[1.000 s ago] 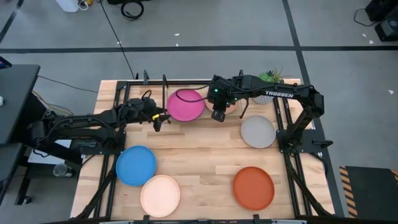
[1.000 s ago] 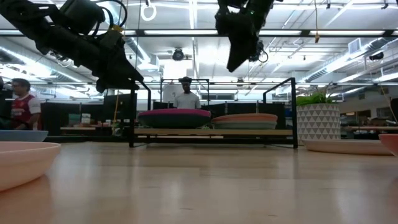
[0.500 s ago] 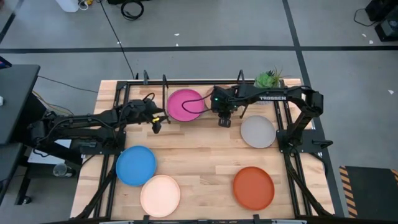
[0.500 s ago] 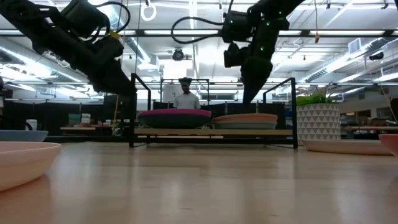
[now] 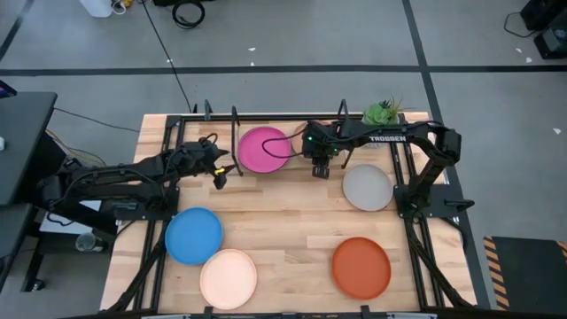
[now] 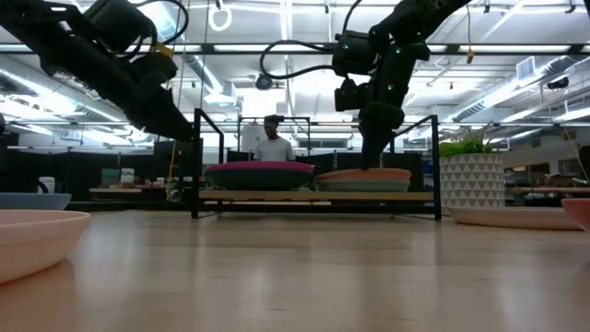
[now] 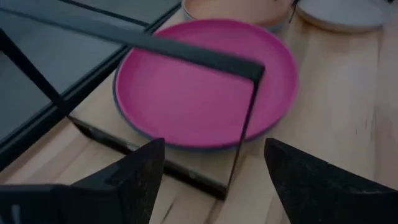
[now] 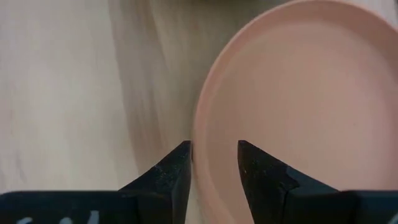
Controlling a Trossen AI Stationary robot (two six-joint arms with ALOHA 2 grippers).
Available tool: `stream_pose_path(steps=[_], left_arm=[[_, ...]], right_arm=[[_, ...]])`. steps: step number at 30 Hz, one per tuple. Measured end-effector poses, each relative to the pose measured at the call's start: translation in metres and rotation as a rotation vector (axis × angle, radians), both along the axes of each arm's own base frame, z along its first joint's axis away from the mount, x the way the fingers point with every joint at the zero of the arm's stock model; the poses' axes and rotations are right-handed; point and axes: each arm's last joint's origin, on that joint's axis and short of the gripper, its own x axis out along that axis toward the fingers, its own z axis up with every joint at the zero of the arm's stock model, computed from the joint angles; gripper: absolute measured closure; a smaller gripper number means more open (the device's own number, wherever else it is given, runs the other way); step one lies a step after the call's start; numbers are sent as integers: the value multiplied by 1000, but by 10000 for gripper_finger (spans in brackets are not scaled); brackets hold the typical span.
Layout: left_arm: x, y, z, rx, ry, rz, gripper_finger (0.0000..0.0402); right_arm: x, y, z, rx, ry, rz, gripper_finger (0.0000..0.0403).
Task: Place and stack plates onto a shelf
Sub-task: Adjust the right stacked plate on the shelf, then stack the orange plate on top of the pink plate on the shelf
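Note:
A magenta plate [image 5: 264, 149] [image 7: 205, 87] lies on top of the left pile on the shelf [image 6: 313, 195]. A tan plate [image 8: 298, 112] [image 6: 364, 173] tops the right pile. My right gripper [image 5: 321, 170] [image 8: 213, 162] is open and points down at that tan plate. One finger stands outside its near rim [image 8: 198, 124] and one inside. My left gripper [image 5: 221, 174] [image 7: 214, 155] is open and hovers left of the magenta plate. Grey [image 5: 367, 187], bright blue [image 5: 194, 235], cream [image 5: 228, 277] and orange [image 5: 361, 268] plates rest on the tabletop. My right gripper straddles the tan plate's rim [image 8: 196, 143] from above, one finger [image 8: 180, 168] outside it and one [image 8: 255, 168] over the plate's inside. A gap shows between the inner finger and the rim. I cannot tell whether either finger touches the plate.
Black frame bars [image 7: 186, 56] and upright wire loops [image 5: 235, 124] stand around the shelf. A potted plant [image 5: 381, 113] [image 6: 470, 180] sits at the far right corner. Bare wood [image 5: 283, 221] lies between the loose plates. A person [image 6: 275, 143] stands in the room behind.
My right gripper has come down from high above the shelf and moved a little toward the table's right, ending at the near rim of the tan plate. My left gripper has drawn back slightly toward the table's left edge. The plates have stayed where they were.

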Motion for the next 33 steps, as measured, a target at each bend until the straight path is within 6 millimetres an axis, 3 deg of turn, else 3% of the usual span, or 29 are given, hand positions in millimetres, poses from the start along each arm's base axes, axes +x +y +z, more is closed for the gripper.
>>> stream_pose_path(steps=[6,11,19,26,33], left_arm=[[-14,-7,6,-36,-9,-67,116],[-25,-13,18,-74,-69,-97,116],[-48,-20,67,-8,-34,-75,116],[-50,-24,112,-24,-198,-140,116],[-46,-26,149,-148,-609,-100,116]], right_arm=[[-2,-7,0,-17,3,-10,259],[-2,-2,1,92,-24,-16,259],[13,16,28,110,-82,-42,259],[42,57,51,207,-312,162,259],[62,104,65,225,-510,289,260]])
